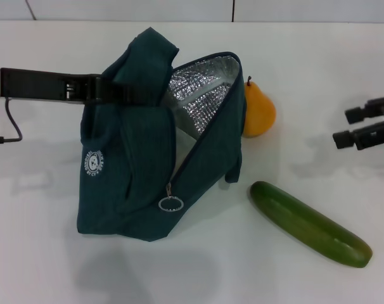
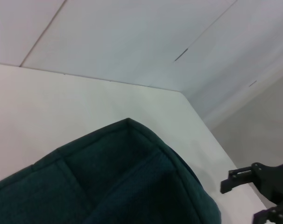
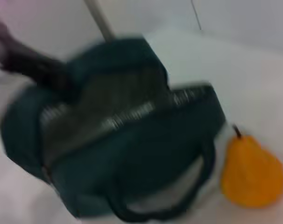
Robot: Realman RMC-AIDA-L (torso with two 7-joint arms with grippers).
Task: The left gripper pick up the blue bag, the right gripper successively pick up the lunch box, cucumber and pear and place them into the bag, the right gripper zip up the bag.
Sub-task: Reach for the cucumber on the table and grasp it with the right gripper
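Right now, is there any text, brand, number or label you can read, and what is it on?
Round white logo on the side of the blue bag: lettering runs round its ring, too small to read.
No other text, number or label shows on the pear, the cucumber, the left claw or the right claw.

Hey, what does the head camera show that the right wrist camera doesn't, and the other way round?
Only the head view shows the cucumber lying on the table, the bag's ring-pull zipper and white logo, and the right gripper, open, off to the right. The right wrist view adds nothing new; it shows one loop handle more fully. Both show the blue bag open, the left gripper at its handle, and the pear beside it.
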